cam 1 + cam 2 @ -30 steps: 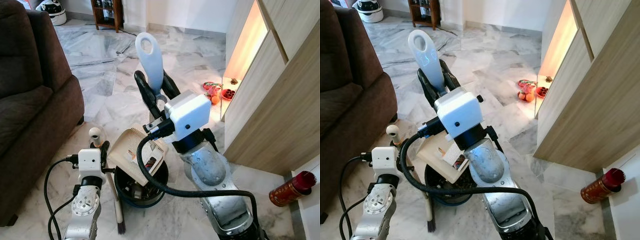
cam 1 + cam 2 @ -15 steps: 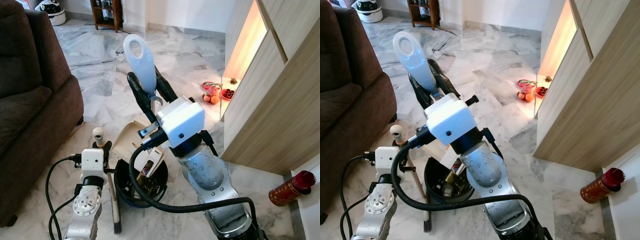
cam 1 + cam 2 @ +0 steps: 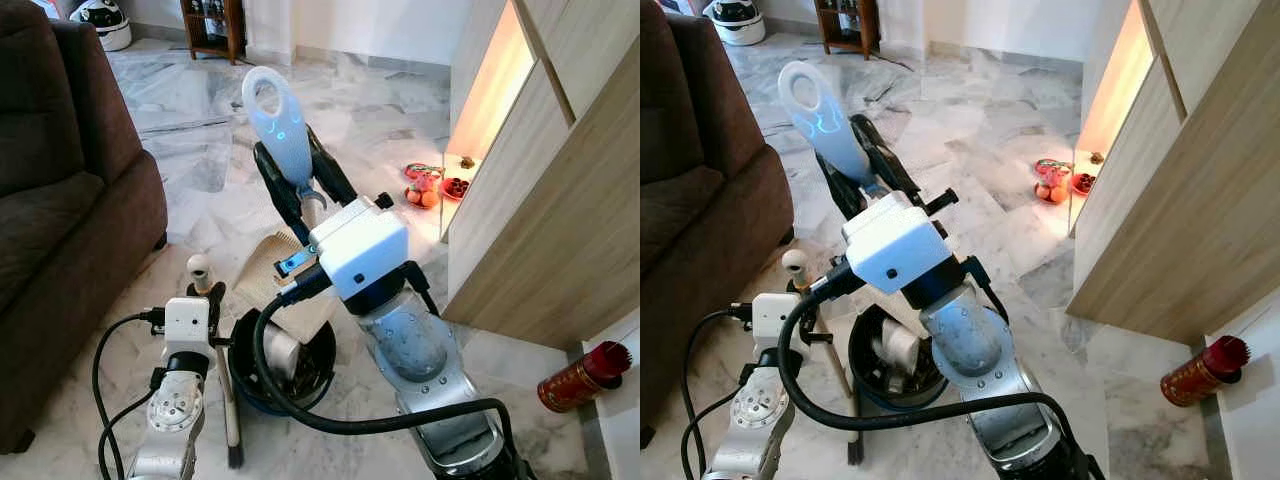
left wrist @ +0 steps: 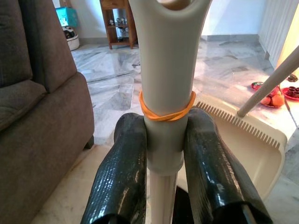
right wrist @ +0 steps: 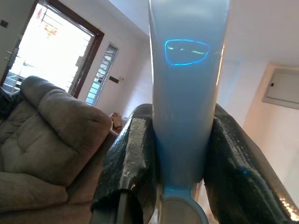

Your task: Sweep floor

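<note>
While our right gripper (image 3: 300, 180) clamps the dustpan handle (image 3: 278, 120), the dustpan (image 3: 290, 290) has tipped further over the bin (image 3: 255, 385); left gripper (image 4: 166, 154) grips the broom (image 3: 229, 400).

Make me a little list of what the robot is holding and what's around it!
left gripper: shut on the broom handle
right gripper: shut on the dustpan handle
dustpan: tilted over the bin
bin: black, on the floor between the arms, rubbish inside
sofa: brown, on the robot's left
red tin: standing on the floor at right
</note>
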